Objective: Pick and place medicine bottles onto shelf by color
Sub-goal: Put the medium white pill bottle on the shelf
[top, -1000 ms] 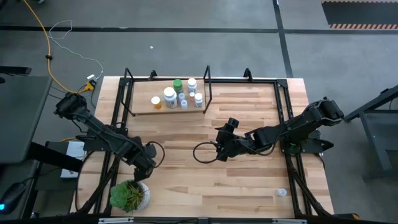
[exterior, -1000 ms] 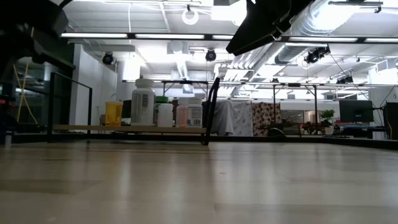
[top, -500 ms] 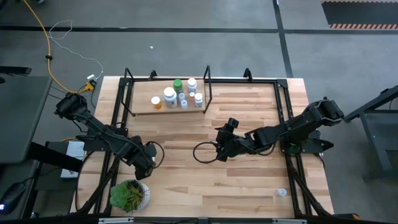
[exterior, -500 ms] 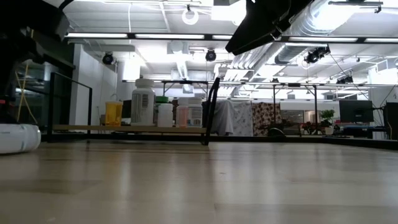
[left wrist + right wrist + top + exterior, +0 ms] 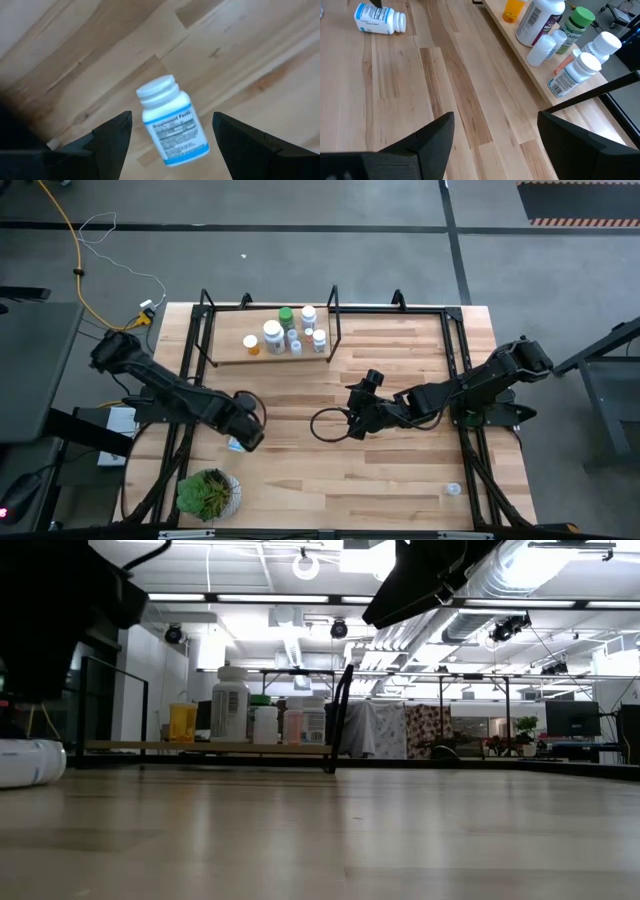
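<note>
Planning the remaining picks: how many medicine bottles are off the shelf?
2. One white bottle lies below the open left hand; a small unclear bottle sits near the table's lower-right corner in the high view. Arms may hide more.

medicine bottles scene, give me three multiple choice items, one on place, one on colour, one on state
1. Where is the white bottle with the blue-banded label?
A. on the shelf
B. lying on the table below the left pincer's fingers
C. in the plant pot

2. What colour is the cap of the green bottle on the shelf?
A. green
B. red
C. black

3. How is the right pincer?
A. shut on a bottle
B. open and empty over the table
C. resting on the shelf

Answers: 1 B, the left wrist view shows it on its side below the left pincer fingers, untouched. 2 A, the right wrist view shows a green cap. 3 B, its fingers stand apart over bare wood.
</note>
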`<state>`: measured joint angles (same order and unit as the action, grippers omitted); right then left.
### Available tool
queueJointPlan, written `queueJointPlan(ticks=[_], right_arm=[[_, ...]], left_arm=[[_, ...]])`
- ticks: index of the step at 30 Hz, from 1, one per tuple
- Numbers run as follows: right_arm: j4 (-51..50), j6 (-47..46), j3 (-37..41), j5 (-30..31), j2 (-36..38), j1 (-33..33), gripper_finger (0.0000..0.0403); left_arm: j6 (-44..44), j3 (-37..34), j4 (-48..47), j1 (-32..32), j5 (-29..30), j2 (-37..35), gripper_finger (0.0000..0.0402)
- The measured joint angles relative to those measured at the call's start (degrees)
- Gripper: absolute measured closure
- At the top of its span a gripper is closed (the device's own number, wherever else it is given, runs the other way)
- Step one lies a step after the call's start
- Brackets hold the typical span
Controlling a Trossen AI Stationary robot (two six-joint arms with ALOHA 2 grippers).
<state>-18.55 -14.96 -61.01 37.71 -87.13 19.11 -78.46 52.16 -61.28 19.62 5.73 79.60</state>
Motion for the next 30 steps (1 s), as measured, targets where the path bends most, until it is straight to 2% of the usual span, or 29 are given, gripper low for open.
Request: queueJointPlan(ticks=[6, 17, 30], right_arm=[[0.0, 0.0, 0.0, 0.0, 0.0, 0.0, 0.0126], [0.0, 0.0, 0.0, 0.0, 0.0, 0.0, 0.0126], [0.0, 0.0, 0.0, 0.0, 0.0, 0.0, 0.0126]], left_arm=[[-2.0, 0.0, 1.2, -1.3, 0.9, 3.4, 0.0133], [0.5, 0.0, 1.2, -3.7, 0.9, 12.0, 0.0133], [1.5, 0.0, 4.2, -3.9, -0.2, 16.5, 0.0133]])
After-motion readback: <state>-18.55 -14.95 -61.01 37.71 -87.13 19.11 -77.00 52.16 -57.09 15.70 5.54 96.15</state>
